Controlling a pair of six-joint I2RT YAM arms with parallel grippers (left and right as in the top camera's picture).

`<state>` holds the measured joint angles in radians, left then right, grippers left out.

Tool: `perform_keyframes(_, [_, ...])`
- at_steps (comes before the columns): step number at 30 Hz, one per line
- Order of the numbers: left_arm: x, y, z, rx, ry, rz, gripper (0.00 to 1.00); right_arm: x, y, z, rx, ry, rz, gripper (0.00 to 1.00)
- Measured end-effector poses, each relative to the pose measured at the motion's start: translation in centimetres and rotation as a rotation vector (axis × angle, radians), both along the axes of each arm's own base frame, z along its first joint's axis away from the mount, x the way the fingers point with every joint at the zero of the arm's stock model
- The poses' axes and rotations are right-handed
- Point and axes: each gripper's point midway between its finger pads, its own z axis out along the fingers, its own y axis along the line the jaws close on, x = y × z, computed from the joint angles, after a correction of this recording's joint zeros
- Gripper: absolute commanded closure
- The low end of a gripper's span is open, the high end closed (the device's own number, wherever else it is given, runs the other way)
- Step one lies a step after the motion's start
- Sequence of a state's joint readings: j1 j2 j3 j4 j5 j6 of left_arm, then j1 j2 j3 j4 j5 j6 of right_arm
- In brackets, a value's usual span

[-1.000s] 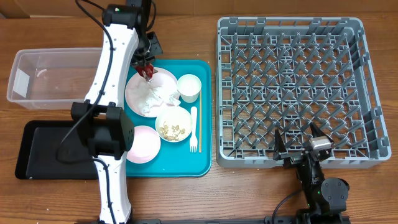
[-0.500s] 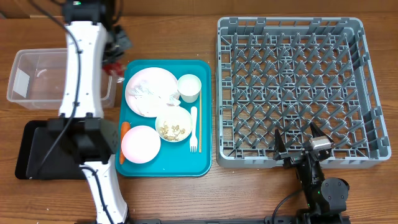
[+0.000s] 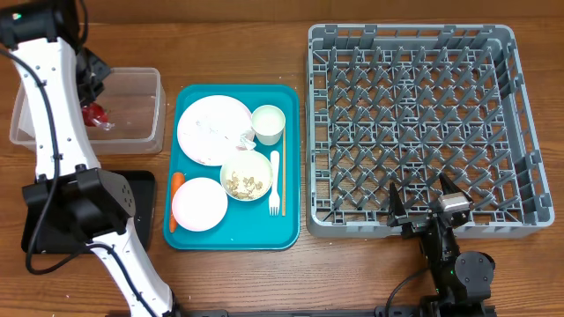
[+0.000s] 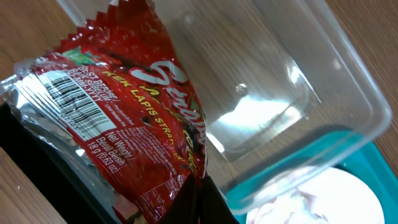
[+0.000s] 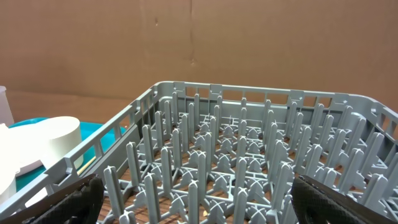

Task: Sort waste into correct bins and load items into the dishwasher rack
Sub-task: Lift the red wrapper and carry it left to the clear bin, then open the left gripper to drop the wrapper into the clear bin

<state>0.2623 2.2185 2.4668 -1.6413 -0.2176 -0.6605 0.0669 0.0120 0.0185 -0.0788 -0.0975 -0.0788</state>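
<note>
left claw (image 3: 92,111): clamped on the red snack wrapper (image 4: 124,106) (barcode panel faces the wrist camera) | wrapper location: inside the outline of the clear plastic tub (image 3: 132,88), overhead view | right claw (image 3: 424,204): fingers spread wide, at the near wall of the grey dishwasher rack (image 3: 520,123), above the tabletop (image 3: 264,282)

The white left arm (image 3: 55,123) lies over the left half of the clear rectangular plastic tub (image 3: 145,88) and most of the shallow black rectangular tray (image 3: 137,189). The left hand (image 3: 92,99) pinches a red crinkled snack wrapper (image 3: 95,114) over the tub's middle, and the tub's right end is open. Only narrow strips of counter (image 3: 282,277) separate the tub, the teal serving tray (image 3: 293,189) and the large grey pegged crate (image 3: 310,132). Broader bare counter lies before the teal tray.
</note>
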Motion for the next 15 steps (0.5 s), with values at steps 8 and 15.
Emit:
perform_keyframes(8, [-0.1, 1.6, -3.6, -0.015, 0.04, 0.036, 0.96, 0.0, 0.0, 0.0, 0.0, 0.0, 0.0, 0.0])
perform_keyframes(15, [0.3, 1.9, -7.0, -0.021, 0.059, 0.028, 0.91, 0.0, 0.0, 0.0, 0.0, 0.0, 0.001, 0.0])
